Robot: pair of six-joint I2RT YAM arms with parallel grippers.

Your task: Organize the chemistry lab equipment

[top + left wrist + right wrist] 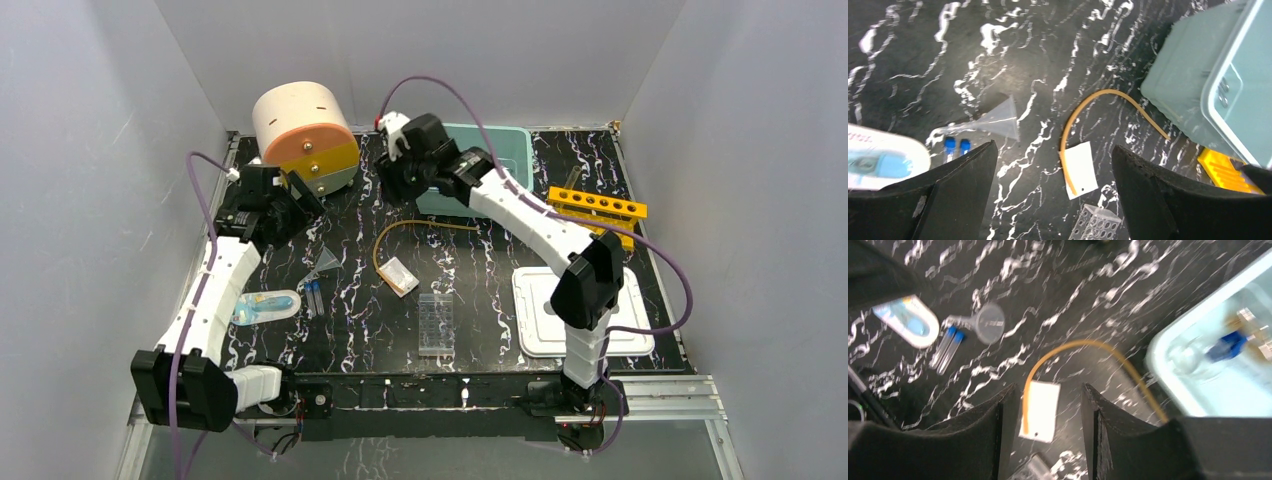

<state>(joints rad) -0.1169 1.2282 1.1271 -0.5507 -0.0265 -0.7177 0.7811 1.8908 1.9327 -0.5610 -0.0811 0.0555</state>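
- I see the tan-looped tag lying flat near the middle of the table, its tan cord arcing away towards 12 o'clock.
- At 9 o'clock of the tag lies the clear funnel on its side. The thin tubes, blue-capped, lie side by side at 8 o'clock, just beside an oval blister pack.
- The clear well plate sits at 5 o'clock of the tag, close by.
- My left gripper hangs behind the funnel, fingers spread wide and empty.
- My right gripper hovers well behind the tag, fingers parted with nothing between them.
- The teal bin at 1 o'clock holds a blue-footed cylinder and other blurred pieces.
- Outward: a yellow rack at 3 o'clock, a white tray at 4 o'clock, the drum at 11 o'clock.
- The surface is black with white marbling; plain grey walls close in three sides.
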